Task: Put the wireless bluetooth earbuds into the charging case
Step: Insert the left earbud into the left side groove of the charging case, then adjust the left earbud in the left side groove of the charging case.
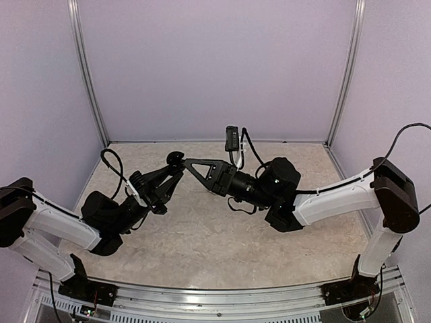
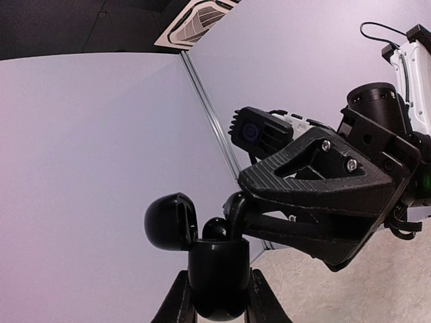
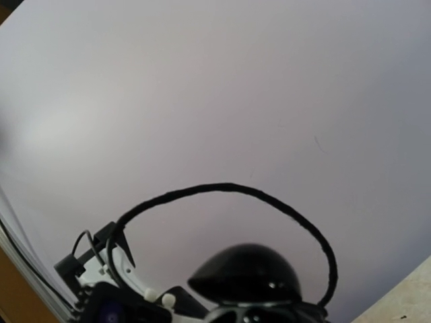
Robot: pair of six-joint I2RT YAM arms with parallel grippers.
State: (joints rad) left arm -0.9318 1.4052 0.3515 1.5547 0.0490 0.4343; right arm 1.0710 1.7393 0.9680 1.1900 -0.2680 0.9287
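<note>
Currently my left jaws clamp one black charging case (image 2: 217, 276); two earbuds (image 2: 214, 229) sit at its open top. Right jaws at 2 o'clock: I cannot tell their state.

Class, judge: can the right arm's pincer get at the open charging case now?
Probably yes: the left pincer holds the charging case upright, lid open, and the right pincer is at its open top with nothing between.
</note>
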